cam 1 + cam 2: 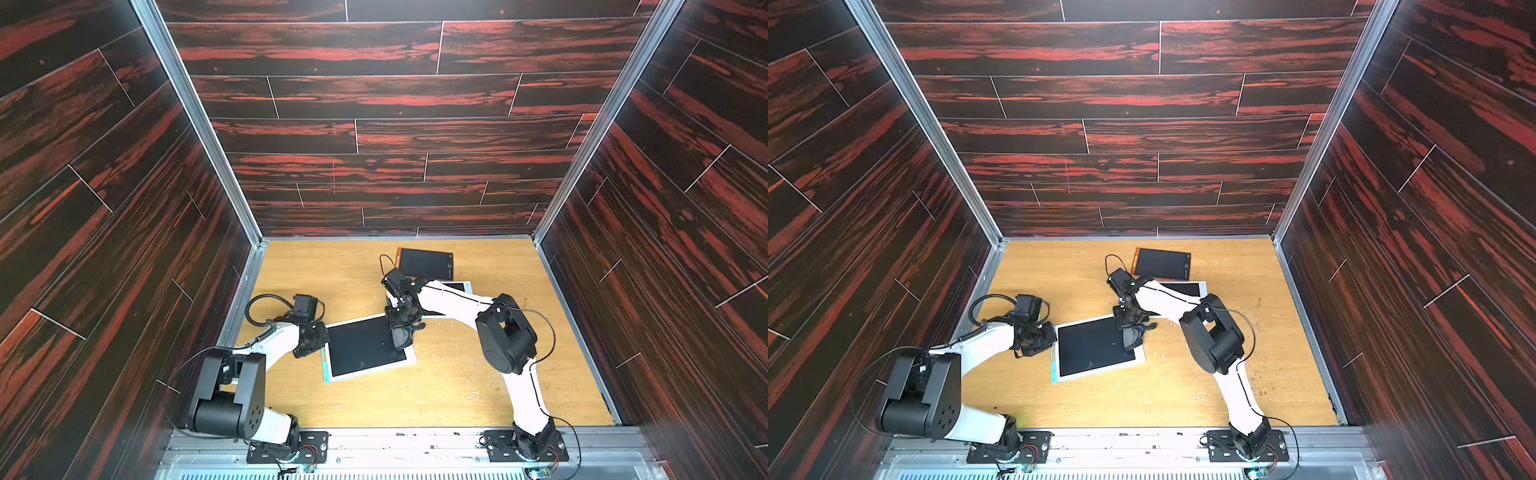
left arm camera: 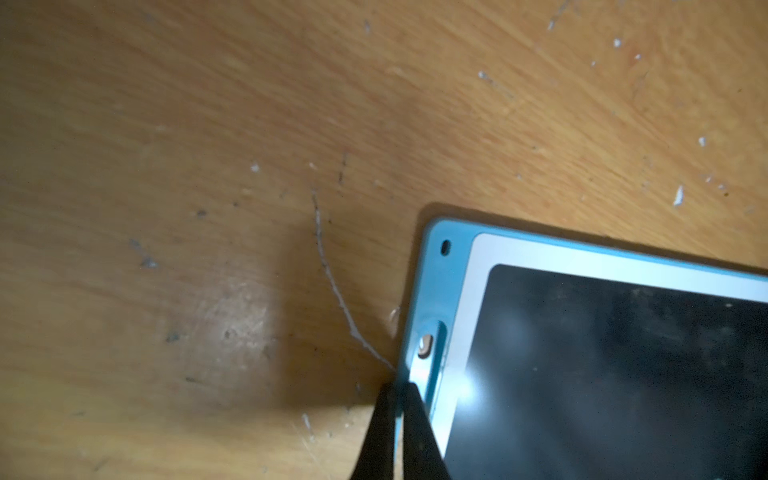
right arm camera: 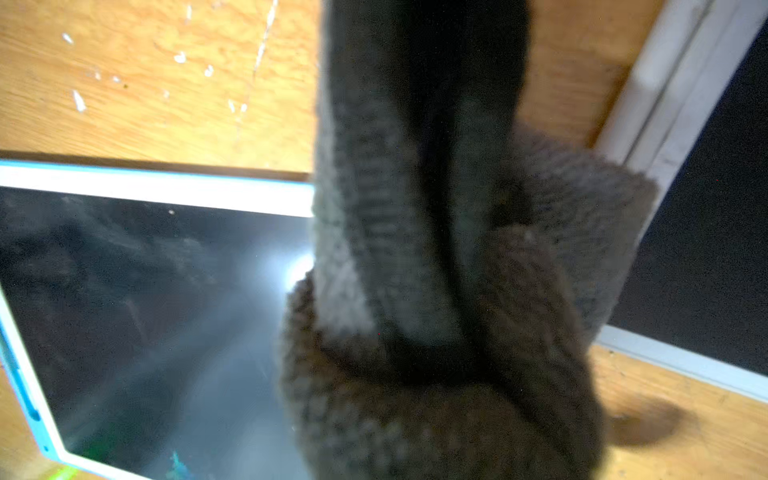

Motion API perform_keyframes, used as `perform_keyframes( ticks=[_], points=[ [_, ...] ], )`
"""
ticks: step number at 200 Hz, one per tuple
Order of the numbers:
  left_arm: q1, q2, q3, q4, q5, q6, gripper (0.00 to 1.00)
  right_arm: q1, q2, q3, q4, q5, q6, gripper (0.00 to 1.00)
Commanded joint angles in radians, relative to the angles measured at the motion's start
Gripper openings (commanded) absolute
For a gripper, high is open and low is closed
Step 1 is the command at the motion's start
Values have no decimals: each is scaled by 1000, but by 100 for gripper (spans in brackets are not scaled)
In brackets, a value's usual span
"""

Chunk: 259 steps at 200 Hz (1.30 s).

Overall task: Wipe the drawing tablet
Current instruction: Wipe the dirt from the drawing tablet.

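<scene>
Cloth [image 1: 400, 338] in right pincer [image 1: 401, 326] rests on drawing tablet [image 1: 359, 349].

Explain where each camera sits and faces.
Top views: high overhead, looking down at the table; left arm and right arm show.
Left wrist: on the left arm, facing the drawing tablet corner; left end effector tips show.
Right wrist: on the right arm, facing the cloth in the right end effector.
Shared: all see the drawing tablet.

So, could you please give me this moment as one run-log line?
left gripper: shut on drawing tablet edge; right gripper: shut on cloth; cloth: at tablet corner; stage: wiping
</scene>
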Motion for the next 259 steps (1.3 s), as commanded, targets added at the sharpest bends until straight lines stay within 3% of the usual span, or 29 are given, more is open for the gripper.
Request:
perform_keyframes(
  ticks=[1,24,73,100,128,150,170,197,223,259],
  points=[
    [-11,38,7,-92,-48,8,8,5,5,-12,-36,3,4,0],
    [-26,83,36,-127,-57,17,8,12,60,49,-47,-67,3,0],
    [-57,120,73,-167,-100,8,8,121,212,264,-34,-361,41,0],
    [-58,112,66,-166,-108,1,8,167,254,257,50,-530,100,0],
    [-58,108,62,-164,-110,-1,8,166,195,32,224,-653,154,0],
    [-58,105,60,-163,-112,-1,8,90,25,-284,341,-607,164,0],
    [-58,106,60,-161,-111,-1,8,-46,-146,-563,403,-544,148,0],
    [-58,104,60,-161,-106,1,8,-160,-229,-713,386,-471,102,0],
    [-58,95,53,-160,-102,1,8,-74,-191,-658,413,-504,158,0],
    [-60,98,51,-156,-92,2,6,143,39,-270,350,-549,235,0]
  ],
)
